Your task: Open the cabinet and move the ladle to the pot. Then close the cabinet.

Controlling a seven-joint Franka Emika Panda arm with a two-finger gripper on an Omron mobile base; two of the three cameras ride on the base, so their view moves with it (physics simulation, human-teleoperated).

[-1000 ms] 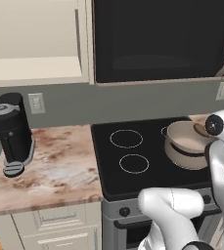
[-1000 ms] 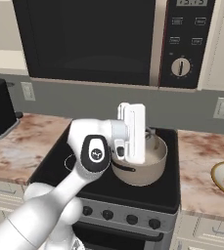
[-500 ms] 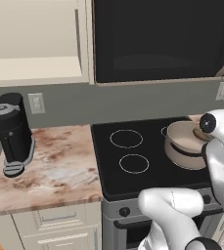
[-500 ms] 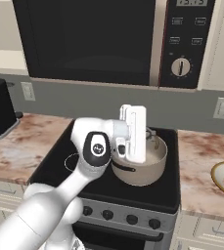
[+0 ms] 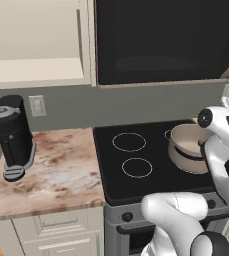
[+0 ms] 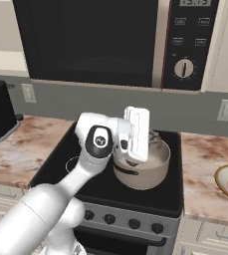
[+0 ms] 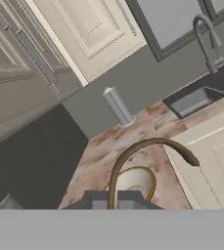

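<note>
In the hand view a brown ladle curves up from between my fingertips, and my gripper is shut on its handle. Its bowl end is hidden. In the right base view my white hand hovers just above the beige pot, which stands on the stove's right side. The left base view shows the same pot with my wrist beside it at the right edge. The cream wall cabinet at upper left stands open, its inner shelf showing.
A black coffee machine stands on the marble counter left of the black stove. The microwave hangs above. Right of the stove are a yellow-rimmed bowl, a paper towel roll and a sink.
My wrist has crept slightly left and up near the pot. The gripper stays shut on the ladle, and nothing else moved.
</note>
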